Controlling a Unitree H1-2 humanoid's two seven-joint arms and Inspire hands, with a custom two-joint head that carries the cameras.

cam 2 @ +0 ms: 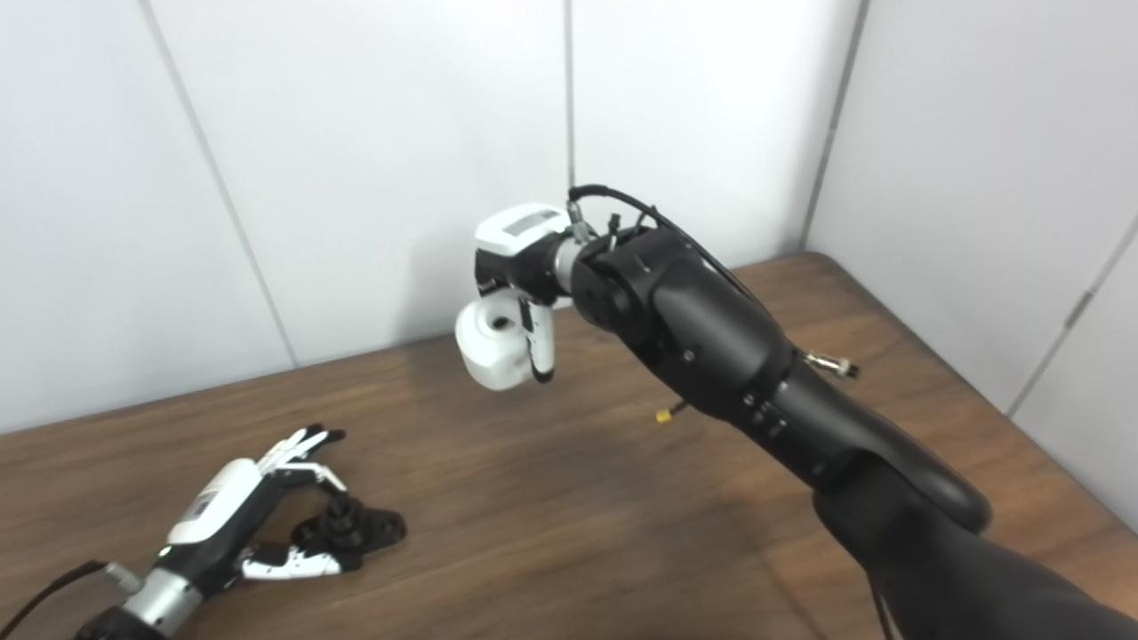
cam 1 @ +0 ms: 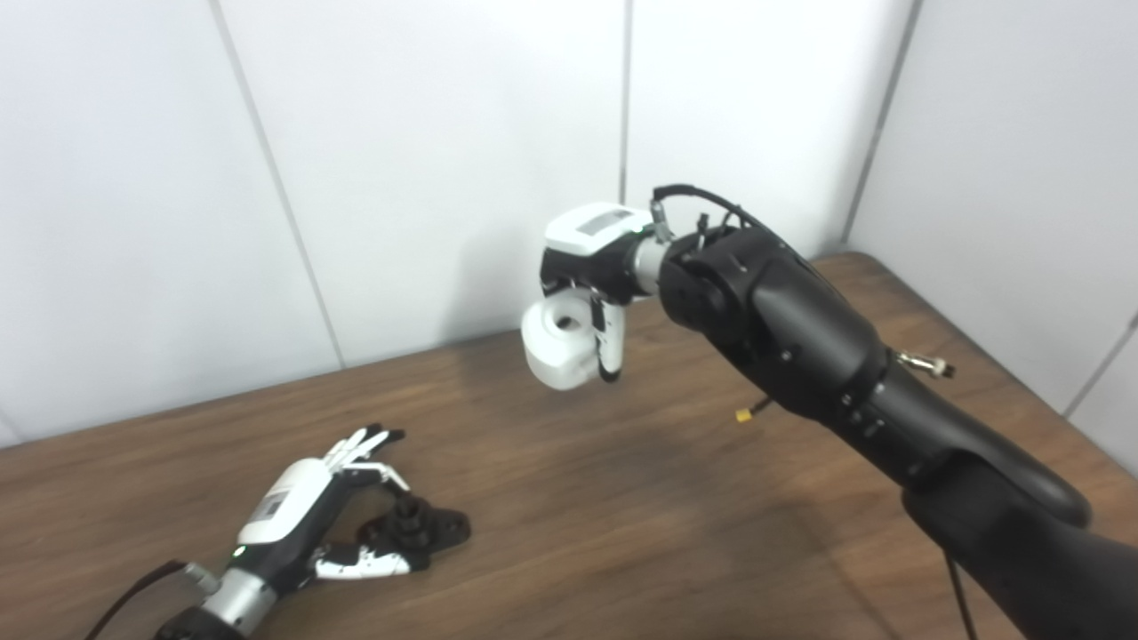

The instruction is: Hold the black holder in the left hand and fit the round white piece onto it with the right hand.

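Observation:
The black holder point(cam 1: 418, 526) lies flat on the wooden table point(cam 1: 622, 498) at the lower left, its short post pointing up. My left hand point(cam 1: 311, 516) rests around it with fingers spread, thumb alongside the holder's near edge, not lifting it. High above the table's middle, my right hand point(cam 1: 591, 267) is shut on the round white piece point(cam 1: 560, 342), a thick ring with a centre hole facing the camera. The piece hangs well above and to the right of the holder.
White wall panels point(cam 1: 427, 160) stand close behind the table's far edge. A small yellow-tipped cable end point(cam 1: 742, 415) hangs near my right forearm. The table's right corner point(cam 1: 853, 262) lies behind that arm.

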